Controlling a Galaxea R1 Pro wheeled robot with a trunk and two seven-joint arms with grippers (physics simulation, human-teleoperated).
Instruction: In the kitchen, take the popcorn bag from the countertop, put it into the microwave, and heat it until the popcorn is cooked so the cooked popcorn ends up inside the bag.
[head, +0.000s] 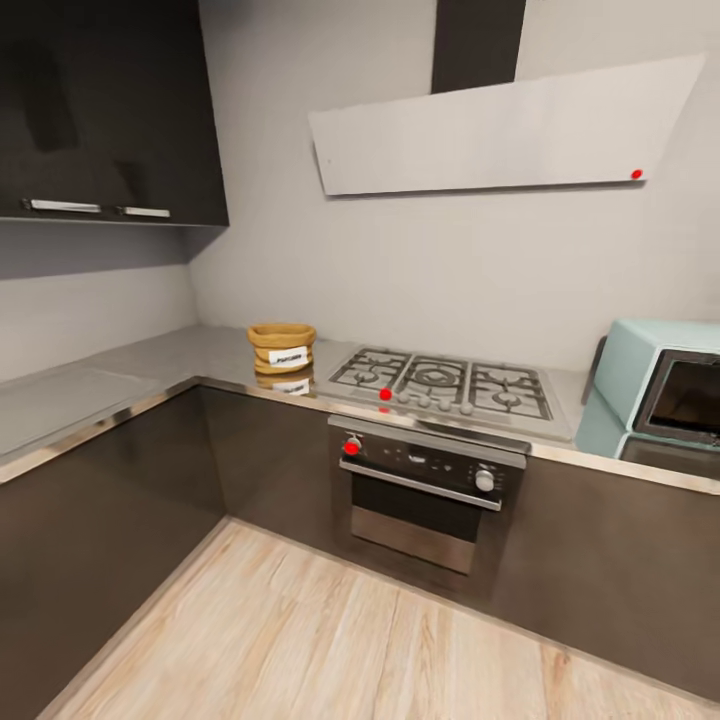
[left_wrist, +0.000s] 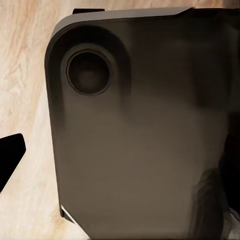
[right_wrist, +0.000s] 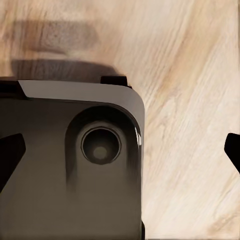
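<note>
The popcorn bag (head: 281, 347), a small tan sack with a rolled rim and a white label, stands upright on the grey countertop (head: 120, 365) just left of the gas hob. Any popcorn in it is hidden from here. At the far right edge of the head view the pale blue microwave (head: 665, 385) sits on the counter, its dark glass door facing me. My left gripper (left_wrist: 120, 160) and right gripper (right_wrist: 125, 155) hang low over the wooden floor beside my dark base, far from the bag. Their dark fingertips (right_wrist: 10, 155) stand wide apart with nothing between them.
A grey gas hob (head: 440, 385) lies between bag and microwave, above a built-in oven (head: 425, 490) with knobs. A slanted white hood (head: 500, 130) hangs over it, and a dark upper cabinet (head: 100, 110) is at left. The L-shaped counter encloses light wooden floor (head: 330, 640).
</note>
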